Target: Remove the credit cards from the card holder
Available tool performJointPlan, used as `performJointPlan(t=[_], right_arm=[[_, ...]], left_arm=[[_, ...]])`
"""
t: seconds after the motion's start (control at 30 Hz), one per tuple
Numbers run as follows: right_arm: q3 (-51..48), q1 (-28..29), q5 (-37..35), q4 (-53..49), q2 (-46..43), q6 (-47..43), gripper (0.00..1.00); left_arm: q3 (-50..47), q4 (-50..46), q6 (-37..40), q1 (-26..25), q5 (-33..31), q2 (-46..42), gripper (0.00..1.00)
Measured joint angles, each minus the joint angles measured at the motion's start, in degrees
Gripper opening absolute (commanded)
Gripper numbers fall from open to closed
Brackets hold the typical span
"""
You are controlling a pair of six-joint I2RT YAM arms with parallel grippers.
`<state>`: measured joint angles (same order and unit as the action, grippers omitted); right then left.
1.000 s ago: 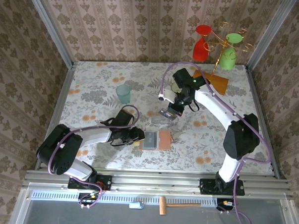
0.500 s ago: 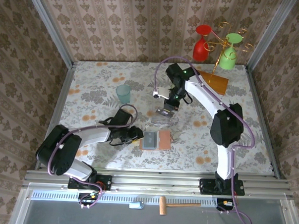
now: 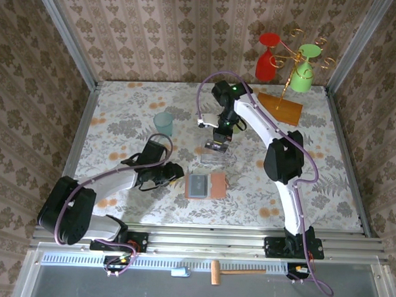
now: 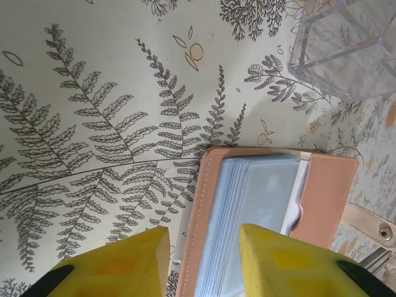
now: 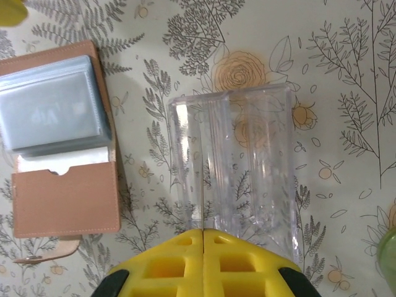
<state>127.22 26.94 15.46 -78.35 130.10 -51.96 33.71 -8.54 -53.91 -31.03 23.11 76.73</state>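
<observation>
Card holder: the card holder (image 3: 207, 186) lay open and flat on the counter (image 3: 120, 128), near the front edge and about midway between the two arms.
Long axis: seen from above, the opened holder ran from 9 to 3 o'clock, with the grey-blue sleeves (image 5: 55, 105) at the 9 o'clock end and the pink flap (image 5: 65, 199) at the 3 o'clock end.
Credit cards: a bare dark card was visible at the right fingers. A faint pale mark showed through the top sleeve, so the other credit cards were judged to be still tucked inside.
Left end effector: the left end effector (image 3: 177, 174) had its fingers parted with nothing between them. It sat just beside the sleeve end without touching it.
Bearing from left: the holder lay at about 4 o'clock from it in the top view. In its own wrist view the sleeves opened straight ahead at 12 o'clock.
Right end effector: the right end effector (image 5: 203, 238) had its fingers pressed together, and a dark card could be seen between them. It hung over the clear tray (image 5: 230, 154).
Bearing from right: the holder lay at 6 o'clock from it in the top view, past the tray and well apart.
Nearer arm: the left, by a clear margin.
Deciding relation: the sleeve end faced the left fingers, so a short reach toward 4 o'clock looked enough to meet it.
</observation>
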Motion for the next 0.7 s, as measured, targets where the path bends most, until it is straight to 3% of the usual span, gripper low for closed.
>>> performJointPlan(t=[0.23, 0.7], right_arm=[[6.5, 0.1, -0.3, -4.2, 5.0, -1.9, 0.0], [7.0, 1.3, 0.2, -6.2, 8.7, -2.4, 0.0]], left_arm=[[-1.0, -1.6, 0.0, 0.8, -0.2, -2.1, 0.35], [-2.1, -2.9, 0.0, 1.1, -0.7, -4.0, 0.35]])
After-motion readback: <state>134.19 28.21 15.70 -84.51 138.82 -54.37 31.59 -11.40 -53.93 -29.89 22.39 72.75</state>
